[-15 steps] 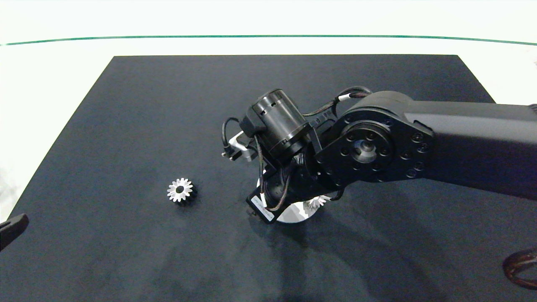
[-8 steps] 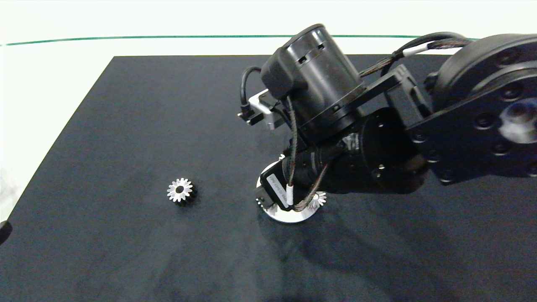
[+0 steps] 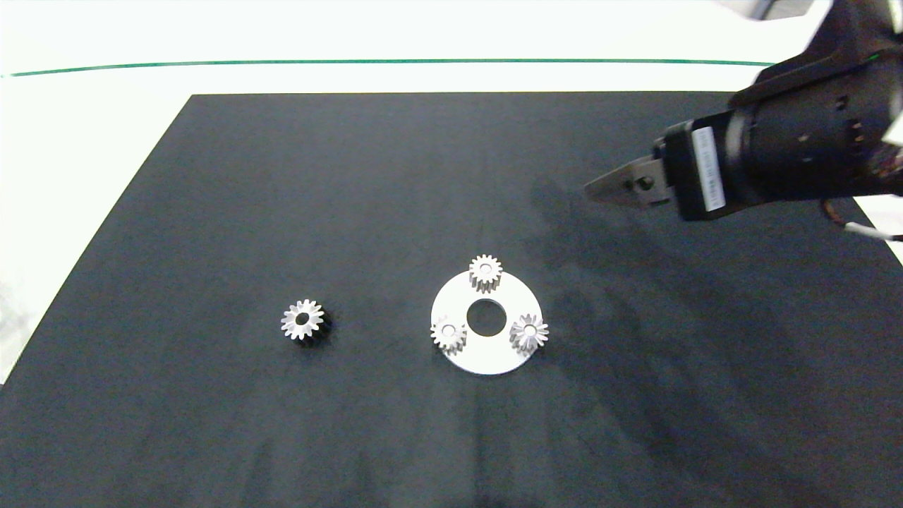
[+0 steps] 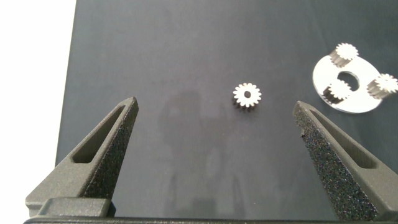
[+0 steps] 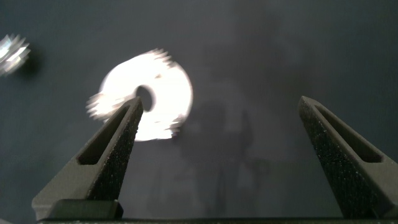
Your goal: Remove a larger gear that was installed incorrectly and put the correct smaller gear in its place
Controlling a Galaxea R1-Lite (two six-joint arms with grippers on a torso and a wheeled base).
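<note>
Black mat covers the white worktop (image 3: pixel 85 141). Larger gear (image 3: pixel 303 319) lies alone toward the mat's left edge. White disc (image 3: pixel 487 353), mid-mat, carries three gears, including the smaller gear (image 3: pixel 529 333). Right tool (image 3: pixel 600 190) raised near right edge, spread, empty. Left tool (image 4: pixel 214 124) spread, empty.

Count, silver gears: 4 total.
- 1 larger gear (image 3: pixel 304 319), long pointed teeth, lying alone on the black mat (image 3: pixel 211 212).
- 3 narrower short-toothed gears on the disc: smaller gear (image 3: pixel 528 332), second gear (image 3: pixel 485 271), third gear (image 3: pixel 449 334).

Round metal disc (image 3: pixel 487 356) with centre hole: 1.
Black mat: 1.
Table (image 3: pixel 85 127): 1.
Grippers visible: 2.
</note>
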